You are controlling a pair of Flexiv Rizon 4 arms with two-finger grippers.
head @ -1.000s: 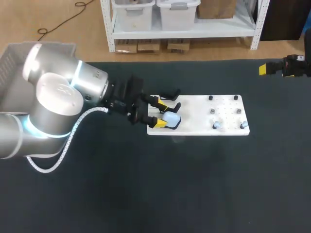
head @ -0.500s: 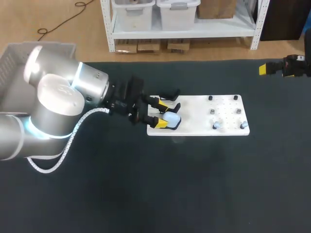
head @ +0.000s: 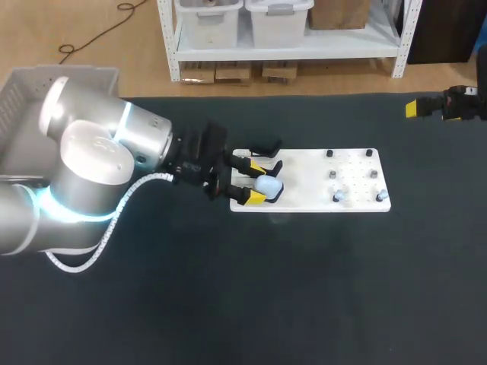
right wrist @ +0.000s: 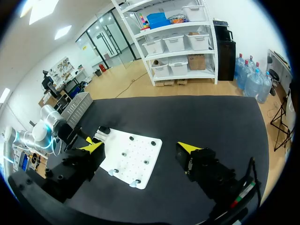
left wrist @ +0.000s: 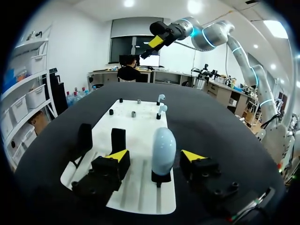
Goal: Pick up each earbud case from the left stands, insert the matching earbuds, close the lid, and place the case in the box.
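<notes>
Straddling pale-blue earbud case (left wrist: 163,150) w/ left gripper (left wrist: 154,158): fingers spread, one yellow tip each side, gap visible both sides in L wrist view, so no pinch. Stood upright on small black stand (left wrist: 161,178) at left end of white board (head: 304,171). Couldn't settle that gap from head view, where case looked close to one tip. Picked out in L wrist view, just beside gripper: two empty black stands (left wrist: 118,139); further along board, black pegs & two pale earbuds (left wrist: 161,108). Held right gripper (right wrist: 140,149) well apart, at table's far right edge per head view; fingers wide apart w/ nothing btwn, per R wrist view. Spotted grey box (head: 23,91) off table's left side in head view, not in L wrist view.
</notes>
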